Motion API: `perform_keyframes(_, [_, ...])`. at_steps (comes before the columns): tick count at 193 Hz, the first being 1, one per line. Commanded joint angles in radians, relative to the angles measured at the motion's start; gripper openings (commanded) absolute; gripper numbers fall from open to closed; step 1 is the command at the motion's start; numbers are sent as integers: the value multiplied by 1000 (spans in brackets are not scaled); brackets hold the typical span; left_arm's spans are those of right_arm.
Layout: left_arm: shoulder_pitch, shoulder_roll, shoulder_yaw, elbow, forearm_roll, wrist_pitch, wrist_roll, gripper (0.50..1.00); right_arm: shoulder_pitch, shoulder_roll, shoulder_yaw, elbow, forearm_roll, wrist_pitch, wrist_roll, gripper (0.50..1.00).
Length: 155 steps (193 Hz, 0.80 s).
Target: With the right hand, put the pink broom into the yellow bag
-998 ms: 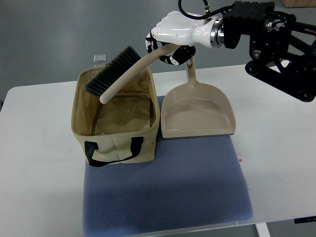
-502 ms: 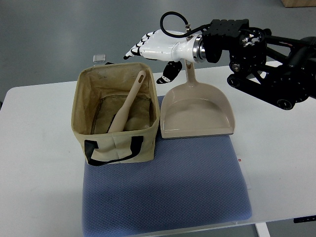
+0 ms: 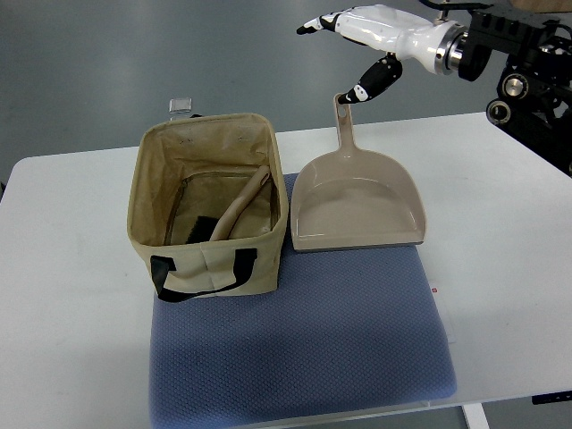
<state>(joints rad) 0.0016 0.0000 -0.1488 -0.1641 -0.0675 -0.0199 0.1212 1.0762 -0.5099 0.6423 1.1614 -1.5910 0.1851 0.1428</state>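
The pale beige-pink broom [image 3: 239, 207] lies inside the tan fabric bag [image 3: 214, 259], its dark bristles down at the bag's floor and its handle leaning toward the right wall. My right hand [image 3: 357, 36] hovers high above the table's far edge, right of the bag. Its fingers are spread and hold nothing. The left arm is out of sight.
A beige dustpan [image 3: 359, 204] lies right of the bag, handle pointing away from me. Bag and dustpan rest on a blue-grey mat [image 3: 304, 349] on the white table [image 3: 63, 268]. A small clear object [image 3: 181, 105] lies beyond the table's far edge.
My right hand let go of the broom, which dropped into the bag and settled lower. The hand then rose and drew back to the right.
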Motion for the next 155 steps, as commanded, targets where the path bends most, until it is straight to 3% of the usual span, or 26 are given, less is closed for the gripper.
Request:
perform_keyframes(1, [0, 0, 0, 0, 0, 0, 0, 1000, -102, -22, 119, 0, 141, -21, 0, 891])
perform_keyframes(73, [0, 0, 0, 0, 0, 0, 0, 1000, -346, -16, 295, -45, 654, -219, 1, 893])
perform_keyframes(114, [0, 0, 0, 0, 0, 0, 0, 1000, -441, 16, 324, -45, 832, -268, 8, 893])
perform_keyframes(155, [0, 0, 0, 0, 0, 0, 0, 1000, -526, 44, 335, -45, 885, -271, 18, 897])
